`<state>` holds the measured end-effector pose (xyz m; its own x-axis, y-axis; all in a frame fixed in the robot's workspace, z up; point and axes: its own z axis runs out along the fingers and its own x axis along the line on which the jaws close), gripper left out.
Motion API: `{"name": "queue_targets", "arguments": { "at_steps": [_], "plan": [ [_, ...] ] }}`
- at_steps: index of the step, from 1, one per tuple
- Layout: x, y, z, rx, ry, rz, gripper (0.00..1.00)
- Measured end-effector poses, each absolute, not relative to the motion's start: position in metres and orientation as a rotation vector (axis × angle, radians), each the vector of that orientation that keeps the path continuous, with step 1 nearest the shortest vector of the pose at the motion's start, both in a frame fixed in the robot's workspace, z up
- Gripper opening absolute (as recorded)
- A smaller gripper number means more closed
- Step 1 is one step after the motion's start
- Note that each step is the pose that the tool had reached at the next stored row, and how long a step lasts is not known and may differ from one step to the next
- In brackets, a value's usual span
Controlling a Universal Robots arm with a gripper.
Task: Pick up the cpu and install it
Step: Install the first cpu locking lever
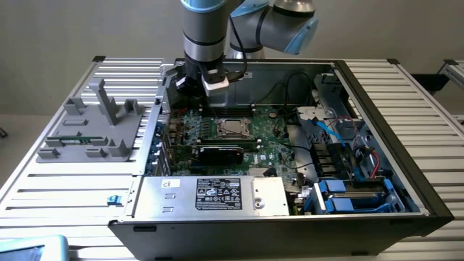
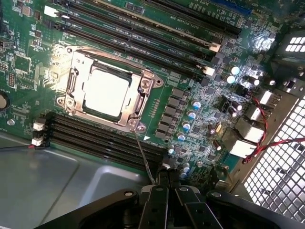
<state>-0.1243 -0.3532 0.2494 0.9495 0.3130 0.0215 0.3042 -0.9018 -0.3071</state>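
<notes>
The cpu [image 2: 106, 90] lies flat in its socket on the green motherboard [image 2: 200, 71], its silver top framed by the metal retention bracket [image 2: 143, 102]. In the exterior view the cpu [image 1: 233, 127] sits mid-board inside the open computer case [image 1: 377, 136]. My gripper [image 2: 167, 191] hovers over the board beside the socket, its fingers shut together. A thin wire socket lever [image 2: 144, 157] runs from the bracket's corner up to my fingertips; it is not pinched. In the exterior view my gripper [image 1: 199, 92] hangs at the case's back left, above the board.
Black memory slots [image 2: 95, 136] flank the socket on both sides. A black card [image 1: 221, 154] stands in front of the socket, a silver power supply box [image 1: 210, 193] at the case front. Red cables [image 2: 267, 138] and a perforated wall lie close by. A grey fixture [image 1: 94, 130] sits outside, at the exterior view's left.
</notes>
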Motion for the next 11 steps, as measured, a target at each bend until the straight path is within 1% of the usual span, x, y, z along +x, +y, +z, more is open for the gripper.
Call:
{"name": "queue_targets", "arguments": {
  "at_steps": [11],
  "plan": [
    [-0.1216,-0.3531,0.2494,-2.78,-0.394,0.023,0.11]
  ]
}}
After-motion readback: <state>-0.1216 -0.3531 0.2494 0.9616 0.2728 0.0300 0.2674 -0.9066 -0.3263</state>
